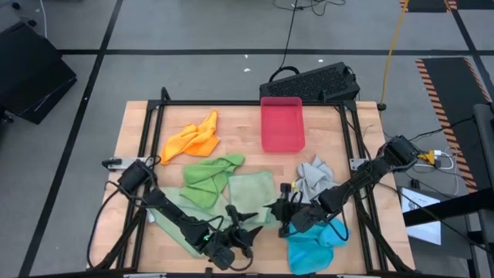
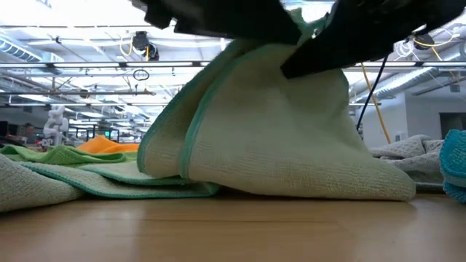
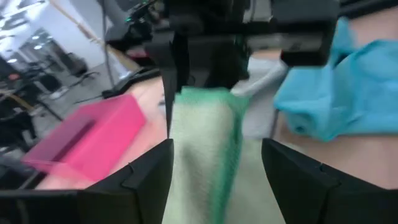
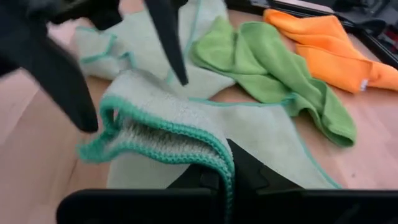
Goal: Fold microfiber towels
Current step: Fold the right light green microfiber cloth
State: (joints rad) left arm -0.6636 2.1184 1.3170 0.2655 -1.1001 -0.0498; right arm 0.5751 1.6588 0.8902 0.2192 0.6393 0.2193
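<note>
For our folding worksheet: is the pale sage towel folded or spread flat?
Mid-fold: the pale sage towel has one edge lifted and doubled over in the right gripper; the rest lies flat.

On the light wooden tabletop [image 1: 131,127], the far-left towel [image 1: 193,139] is orange, the bright green towel [image 1: 208,176] lies nearer, and the pale sage green towel [image 1: 251,193] at the middle carries a darker teal-green stitched edge. To the right lie the grey towel [image 1: 315,176] and, nearer, the bright blue towel [image 1: 318,241], while the tray [image 1: 282,123] at the far middle is pink-red. The left pincer [image 1: 245,230] and right pincer [image 1: 279,208] are both black.
</note>
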